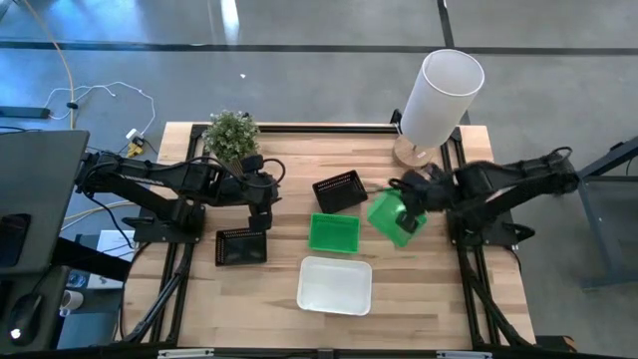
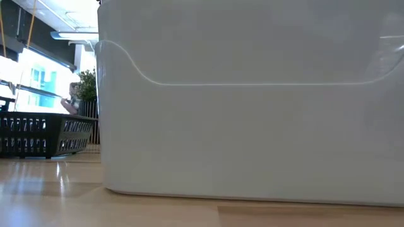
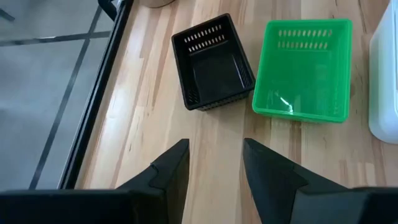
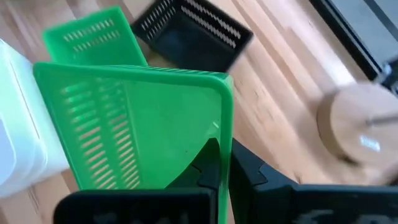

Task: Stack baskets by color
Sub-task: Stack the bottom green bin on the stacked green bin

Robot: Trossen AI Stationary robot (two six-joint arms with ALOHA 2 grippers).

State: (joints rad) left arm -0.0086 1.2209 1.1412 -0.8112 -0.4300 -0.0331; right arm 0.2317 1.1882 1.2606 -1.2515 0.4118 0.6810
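My right gripper [image 1: 412, 205] is shut on a bright green basket [image 1: 391, 218], held tilted above the table's right half. A second green basket [image 1: 334, 232] rests flat on its bottom at the table's middle. A black basket [image 1: 337, 191] sits just beyond it and a white basket [image 1: 336, 284] sits nearer the front edge. Another black basket [image 1: 241, 246] lies at the left. My left gripper [image 3: 214, 165] hovers open above bare wood, left of the far black basket [image 3: 213, 62], touching nothing. My right gripper pinches one wall of the green basket at its rim [image 4: 225, 134], with one finger [image 4: 208, 163] inside the basket and the other [image 4: 252, 169] outside. The fingers slant down from the table's right side. The basket is lifted clear and tilted, its open side turned toward the wrist camera.
A tall white cylinder [image 1: 440, 93] on a round wooden base [image 4: 356, 124] stands at the far right corner. A small potted plant [image 1: 232, 133] stands at the far left. In the low view the white basket [image 2: 252, 126] fills most of the picture, with a black basket [image 2: 44, 135] at its left.
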